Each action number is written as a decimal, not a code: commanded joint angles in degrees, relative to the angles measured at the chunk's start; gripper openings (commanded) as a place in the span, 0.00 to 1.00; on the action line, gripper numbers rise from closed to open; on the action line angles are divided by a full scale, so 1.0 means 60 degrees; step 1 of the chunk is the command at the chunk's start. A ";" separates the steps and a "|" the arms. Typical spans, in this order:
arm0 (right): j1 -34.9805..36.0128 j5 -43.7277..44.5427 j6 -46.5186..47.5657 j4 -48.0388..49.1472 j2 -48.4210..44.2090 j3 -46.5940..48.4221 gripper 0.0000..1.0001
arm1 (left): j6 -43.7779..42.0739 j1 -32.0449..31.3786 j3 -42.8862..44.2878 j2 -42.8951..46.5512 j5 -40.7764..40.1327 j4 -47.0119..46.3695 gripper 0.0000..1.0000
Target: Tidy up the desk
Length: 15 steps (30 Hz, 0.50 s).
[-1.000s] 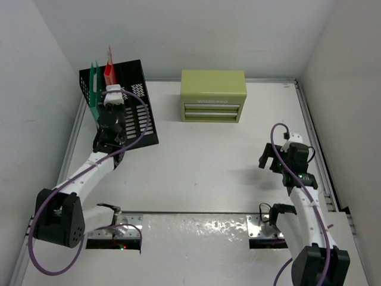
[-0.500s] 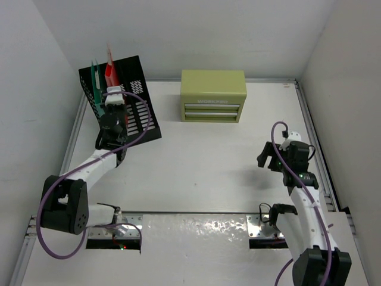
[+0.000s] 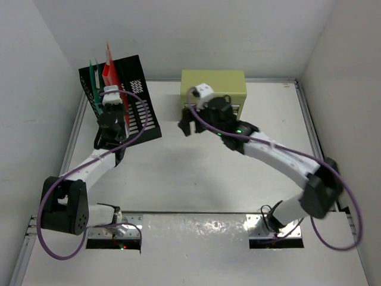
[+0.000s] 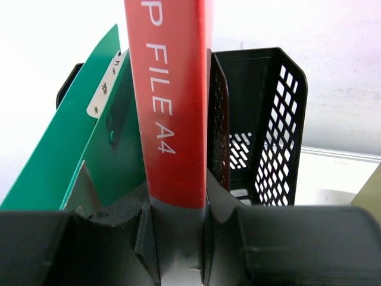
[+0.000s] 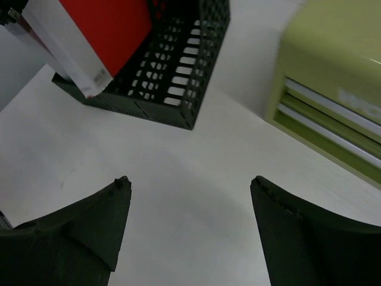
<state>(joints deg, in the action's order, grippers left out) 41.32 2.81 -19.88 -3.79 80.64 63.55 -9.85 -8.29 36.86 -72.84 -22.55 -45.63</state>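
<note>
At the file rack (image 4: 280, 119), our left gripper (image 4: 177, 217), jaws clamped on the red file (image 4: 169, 101), should seat it straight down, while our right gripper (image 5: 190, 182) hovers nearby, jaws apart.

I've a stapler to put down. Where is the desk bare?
Bare: mid desk, in front of rack and chest, and the back right, between chest and rail. Crowded: back left, where the left hand grips a red file at the rack, and the right hand hovers between rack and chest.

Left gripper (image 4: 177, 220) is clamped on a red file (image 4: 172, 89) at the back left; right arm (image 3: 280, 156) stretched way across, right gripper (image 5: 189, 182) wide open.
</note>
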 commanded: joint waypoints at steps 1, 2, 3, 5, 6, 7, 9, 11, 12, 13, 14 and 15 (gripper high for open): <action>0.0393 0.0353 -0.0070 0.1027 0.2052 0.1606 0.78 | 0.0264 0.0166 0.0433 0.0318 0.0154 0.0016 0.00; 0.0466 0.0222 -0.0143 0.1013 0.3189 0.2626 0.74 | 0.0221 0.0167 0.0434 0.0318 0.0125 0.0031 0.00; 0.0496 0.0220 -0.0202 0.0795 0.3766 0.3143 0.72 | 0.0148 0.0167 0.0434 0.0318 0.0067 0.0017 0.00; 0.0656 0.0366 -0.0072 0.0661 0.5343 0.4692 0.66 | 0.0162 0.0269 0.0448 0.0289 0.0051 -0.0042 0.00; 0.0701 0.0439 0.0060 0.0632 0.5818 0.5107 0.65 | 0.0249 0.0313 0.0477 0.0260 0.0081 -0.0028 0.00; 0.0730 0.0527 0.0090 0.0415 0.6272 0.5518 0.63 | 0.0322 0.0444 0.0477 0.0245 0.0081 -0.0013 0.00; 0.0789 0.0659 -0.0055 0.0281 0.7528 0.6733 0.58 | 0.0526 0.0605 0.0521 0.0187 0.0124 0.0016 0.00; 0.0833 0.0834 -0.0013 -0.0010 0.8744 0.8134 0.56 | 0.0703 0.0854 0.0536 0.0172 0.0314 0.0104 0.00; 0.0862 0.1097 0.0031 -0.0187 0.9158 0.8651 0.56 | 0.0733 0.0971 0.0536 0.0157 0.0373 0.0090 0.00; 0.0877 0.1302 0.0032 -0.0362 0.9539 0.9179 0.54 | 0.0762 0.1030 0.0522 0.0143 0.0417 0.0075 0.00; 0.0877 0.1449 0.0017 -0.0466 0.9891 0.9981 0.53 | 0.0777 0.1060 0.0463 0.0099 0.0519 0.0046 0.00; 0.0891 0.1610 -0.0055 -0.0496 1.0185 1.0192 0.52 | 0.0878 0.1104 0.0463 0.0084 0.0593 0.0017 0.00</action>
<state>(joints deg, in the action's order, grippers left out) 46.06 7.94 -19.94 -5.48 139.39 116.57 -6.20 -3.11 37.54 -72.58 -20.64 -43.51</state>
